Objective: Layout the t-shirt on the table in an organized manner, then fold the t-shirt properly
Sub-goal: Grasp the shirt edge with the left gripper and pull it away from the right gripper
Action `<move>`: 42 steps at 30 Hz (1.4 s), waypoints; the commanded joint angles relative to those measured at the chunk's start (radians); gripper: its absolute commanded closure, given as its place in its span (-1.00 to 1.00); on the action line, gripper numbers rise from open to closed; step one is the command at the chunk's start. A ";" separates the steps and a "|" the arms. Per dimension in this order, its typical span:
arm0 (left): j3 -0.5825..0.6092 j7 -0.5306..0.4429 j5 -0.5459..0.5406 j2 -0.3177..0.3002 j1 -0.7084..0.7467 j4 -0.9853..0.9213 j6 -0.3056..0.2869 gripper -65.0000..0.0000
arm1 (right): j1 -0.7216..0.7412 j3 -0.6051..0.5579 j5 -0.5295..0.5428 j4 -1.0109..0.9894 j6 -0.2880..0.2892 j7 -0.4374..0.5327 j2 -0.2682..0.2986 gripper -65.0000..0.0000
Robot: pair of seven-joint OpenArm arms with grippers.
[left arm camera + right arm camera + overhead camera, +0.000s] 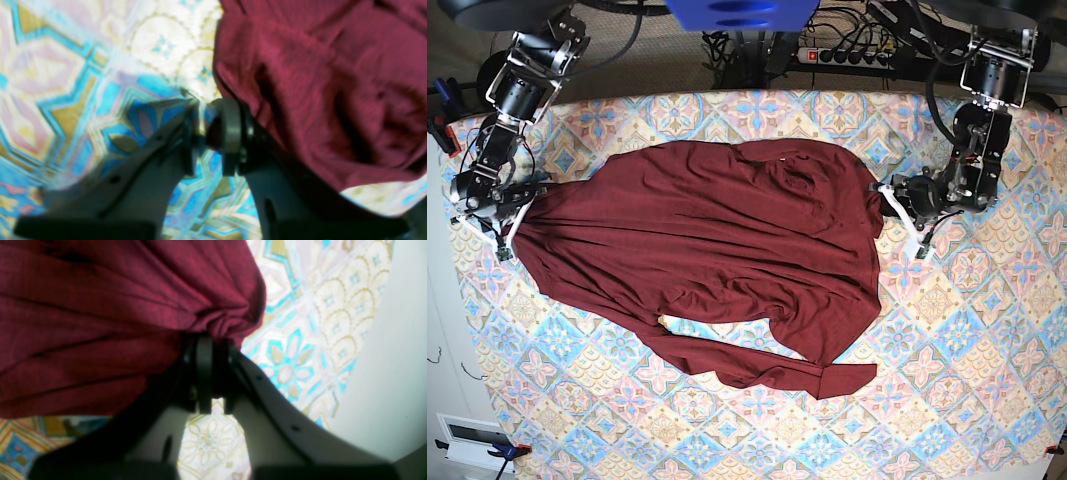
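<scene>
Across a wide desk (pixel 987 330) draped in pastel blue, pink and cream tile-pattern cloth, a plain dark maroon long-sleeved knit t-shirt (pixel 717 250) lies spread between two robot arms, body broadly open, one sleeve trailing crumpled toward the near edge. At the garment's one side the right tool (pixel 213 373) is clamped on a gathered bunch of fabric; the left tool (pixel 210 133) sits at the opposite edge, fingers close together, and whether any cloth lies between them cannot be told from the blurred wrist view. Thin and limp, the knit looks light and prone to bunching and sagging, best pinched at hems, shoulders or cuffs
</scene>
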 commanded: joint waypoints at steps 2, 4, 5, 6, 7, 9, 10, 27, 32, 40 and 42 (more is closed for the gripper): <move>0.083 0.057 -0.065 -0.002 0.031 0.037 -0.030 0.65 | 0.019 0.004 -0.002 0.020 -0.005 0.010 0.020 0.99; 0.140 0.057 -0.065 -0.028 0.059 0.068 -0.030 0.66 | 0.019 0.004 -0.002 0.020 -0.005 0.010 0.020 0.99; 0.170 0.057 -0.065 -0.031 0.070 0.081 -0.030 0.66 | 0.019 0.004 -0.002 0.020 -0.005 0.010 0.020 0.99; 0.192 0.057 -0.065 -0.034 0.080 0.094 -0.030 0.66 | 0.019 0.004 -0.002 0.020 -0.005 0.010 0.020 0.99; 0.212 0.060 -0.065 -0.039 0.096 0.112 -0.030 0.67 | 0.019 0.004 -0.002 0.020 -0.005 0.010 0.020 0.99; 0.227 0.097 -0.068 -0.068 0.126 0.155 -0.030 0.67 | 0.019 0.004 -0.002 0.020 -0.005 0.010 0.020 0.99; 0.227 0.125 -0.069 -0.069 0.142 0.181 -0.030 0.67 | 0.019 0.004 -0.002 0.020 -0.005 0.010 0.020 0.99; 0.089 0.177 -0.074 -0.115 0.291 0.448 -0.030 0.67 | 0.019 0.003 -0.002 0.020 -0.005 0.010 0.020 0.99; -0.024 0.177 -0.076 -0.115 0.332 0.546 -0.035 0.67 | 0.019 0.003 -0.002 0.020 -0.005 0.010 0.020 0.99; -0.228 0.181 -0.162 -0.060 0.231 0.511 -0.035 0.65 | 0.019 0.001 -0.002 0.020 -0.005 0.010 0.018 0.99; -0.276 0.181 -0.172 -0.037 0.177 0.447 -0.035 0.64 | 0.019 0.000 -0.002 0.020 -0.005 0.008 0.018 0.99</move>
